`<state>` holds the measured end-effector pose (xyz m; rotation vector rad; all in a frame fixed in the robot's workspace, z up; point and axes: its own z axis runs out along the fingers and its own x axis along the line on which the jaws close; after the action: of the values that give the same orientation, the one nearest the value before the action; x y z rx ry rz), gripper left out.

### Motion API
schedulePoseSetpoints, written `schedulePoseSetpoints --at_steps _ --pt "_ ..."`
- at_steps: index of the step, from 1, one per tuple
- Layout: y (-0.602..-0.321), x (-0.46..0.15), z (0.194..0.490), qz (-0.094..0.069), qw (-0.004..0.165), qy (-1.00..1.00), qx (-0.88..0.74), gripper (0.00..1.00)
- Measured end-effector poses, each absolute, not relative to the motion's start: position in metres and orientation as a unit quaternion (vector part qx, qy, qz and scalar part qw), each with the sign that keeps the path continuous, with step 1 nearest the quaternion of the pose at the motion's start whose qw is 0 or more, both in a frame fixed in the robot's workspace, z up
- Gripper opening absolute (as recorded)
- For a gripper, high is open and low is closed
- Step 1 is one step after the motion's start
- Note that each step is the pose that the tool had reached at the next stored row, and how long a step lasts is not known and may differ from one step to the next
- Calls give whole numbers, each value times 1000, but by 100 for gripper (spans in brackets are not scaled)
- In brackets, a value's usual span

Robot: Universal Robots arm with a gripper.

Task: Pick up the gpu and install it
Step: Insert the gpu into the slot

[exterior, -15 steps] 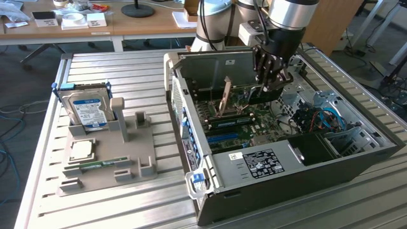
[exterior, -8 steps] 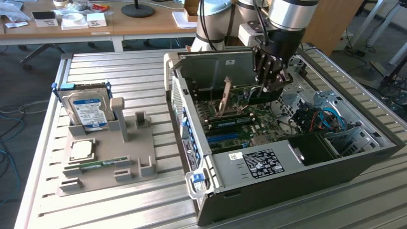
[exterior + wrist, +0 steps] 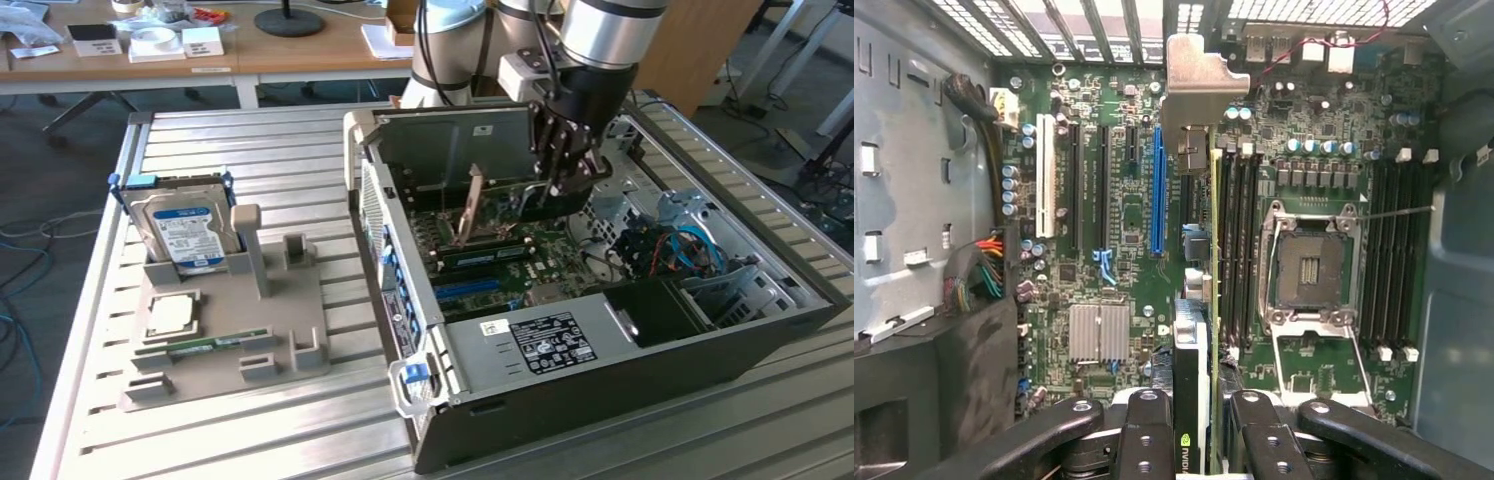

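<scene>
The gpu [image 3: 1194, 330] shows edge-on in the wrist view as a thin card with a black shroud, a green board edge and a silver end bracket [image 3: 1194, 85]. My gripper [image 3: 1199, 430] is shut on it, and a black finger [image 3: 1144, 430] presses each face. The card hangs upright over the motherboard [image 3: 1104, 270], just beside the long blue slot [image 3: 1157, 190] and not seated in it. In the exterior view my gripper [image 3: 567, 165] reaches down into the open computer case [image 3: 601, 380] with the gpu [image 3: 514, 205] below it.
The CPU socket [image 3: 1309, 265] and memory slots [image 3: 1239, 240] lie on the card's other side, and cable bundles [image 3: 979, 275] run by the case wall. Outside the case, a grey holder [image 3: 227, 340] carries a blue-labelled hard drive [image 3: 187, 230], a chip [image 3: 174, 315] and a memory stick [image 3: 200, 346].
</scene>
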<state>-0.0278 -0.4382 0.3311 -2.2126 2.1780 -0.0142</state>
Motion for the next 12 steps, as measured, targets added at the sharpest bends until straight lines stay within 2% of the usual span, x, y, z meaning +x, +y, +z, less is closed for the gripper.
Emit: schedulePoseSetpoints --at_steps 12 --pt "-438 -31 324 -5 19 701 -713 27"
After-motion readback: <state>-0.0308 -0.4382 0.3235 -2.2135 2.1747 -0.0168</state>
